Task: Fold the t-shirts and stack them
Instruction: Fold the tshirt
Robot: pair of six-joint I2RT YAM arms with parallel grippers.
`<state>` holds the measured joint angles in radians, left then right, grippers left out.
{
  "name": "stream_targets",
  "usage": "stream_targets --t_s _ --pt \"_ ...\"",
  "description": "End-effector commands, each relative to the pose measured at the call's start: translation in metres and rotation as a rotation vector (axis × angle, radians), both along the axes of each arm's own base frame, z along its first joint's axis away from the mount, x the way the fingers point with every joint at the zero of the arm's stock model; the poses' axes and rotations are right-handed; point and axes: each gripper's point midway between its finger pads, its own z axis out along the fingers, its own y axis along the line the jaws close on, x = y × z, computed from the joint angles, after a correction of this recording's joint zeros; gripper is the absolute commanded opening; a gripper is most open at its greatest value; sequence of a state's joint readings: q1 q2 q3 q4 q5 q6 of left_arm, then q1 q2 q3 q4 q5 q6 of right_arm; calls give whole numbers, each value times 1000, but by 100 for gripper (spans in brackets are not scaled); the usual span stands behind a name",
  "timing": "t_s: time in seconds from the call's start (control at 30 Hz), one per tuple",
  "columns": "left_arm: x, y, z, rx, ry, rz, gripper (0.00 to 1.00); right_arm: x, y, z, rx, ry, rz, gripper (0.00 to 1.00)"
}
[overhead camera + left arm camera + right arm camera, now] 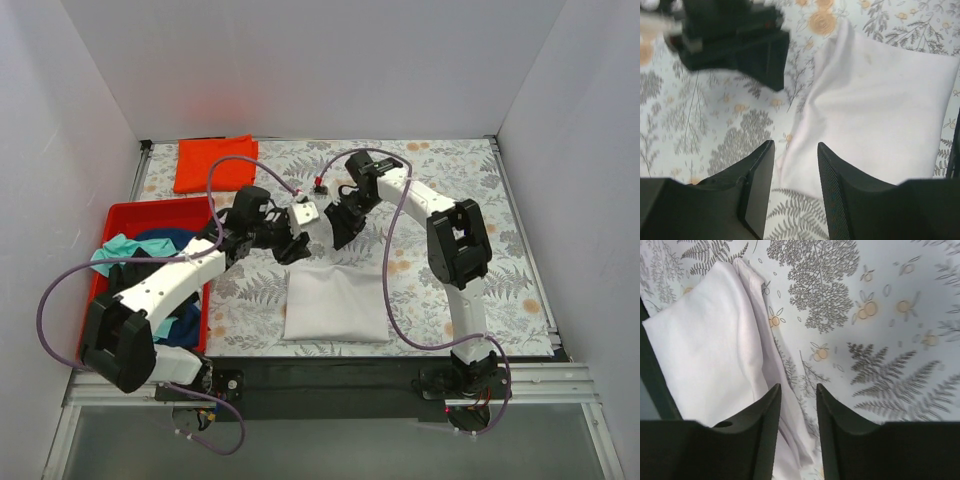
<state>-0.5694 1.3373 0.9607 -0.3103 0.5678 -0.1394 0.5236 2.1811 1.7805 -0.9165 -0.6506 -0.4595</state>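
We're hovering both pincers over the far edge of the folded white t-shirt (335, 305), which is lying near-centre on the desk (440, 180). Left pincer (796, 147) and right pincer (798, 390) are both gaping narrowly and gripping nothing. Suggest pinching all layers at both far corners evenly, probably lifting toward the orange-red t-shirt (213, 163) far left.

both arms reach from the near edge toward mid-tabletop, the left gripper (292, 245) and right gripper (340, 230) close together, tilted downward, jaws parted.
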Motion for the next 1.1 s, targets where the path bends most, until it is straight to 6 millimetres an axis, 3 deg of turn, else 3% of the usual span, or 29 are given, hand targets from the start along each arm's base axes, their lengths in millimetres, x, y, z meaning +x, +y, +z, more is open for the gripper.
stream_targets --t_s 0.0,0.03,0.13,0.17,0.2,0.23,0.3,0.37,0.4,0.6,0.77,0.8,0.93,1.07 --pt "-12 26 -23 37 303 105 39 21 -21 48 -33 -174 0 43" --pt "-9 31 -20 43 338 121 40 20 -33 51 -45 -157 -7 45" --pt "-6 36 -39 89 458 128 45 7 -57 55 -55 -126 17 49" --pt "0 35 -34 91 456 119 47 -4 -67 44 -81 -87 24 49" --pt "1 34 -37 99 479 119 48 -9 -75 47 -89 -98 32 50" --pt "1 36 -52 129 530 132 49 -15 -82 41 -103 -96 48 50" --pt "8 36 -58 144 545 142 50 -32 -96 28 -147 -69 68 54" --pt "14 38 -73 176 567 161 50 -38 -101 21 -162 -64 86 54" --pt "19 37 -74 182 562 164 50 -44 -103 14 -169 -46 96 62" --pt "19 47 -101 275 614 175 50 -49 -100 4 -146 -6 100 64" --pt "17 52 -110 302 612 185 47 -53 -103 -12 -168 21 114 53" --pt "17 54 -113 311 613 191 41 -53 -104 -14 -170 24 114 45" --pt "17 58 -118 326 627 208 21 -52 -103 -16 -170 29 120 31" --pt "18 58 -115 311 627 204 17 -51 -101 -11 -165 15 123 28"
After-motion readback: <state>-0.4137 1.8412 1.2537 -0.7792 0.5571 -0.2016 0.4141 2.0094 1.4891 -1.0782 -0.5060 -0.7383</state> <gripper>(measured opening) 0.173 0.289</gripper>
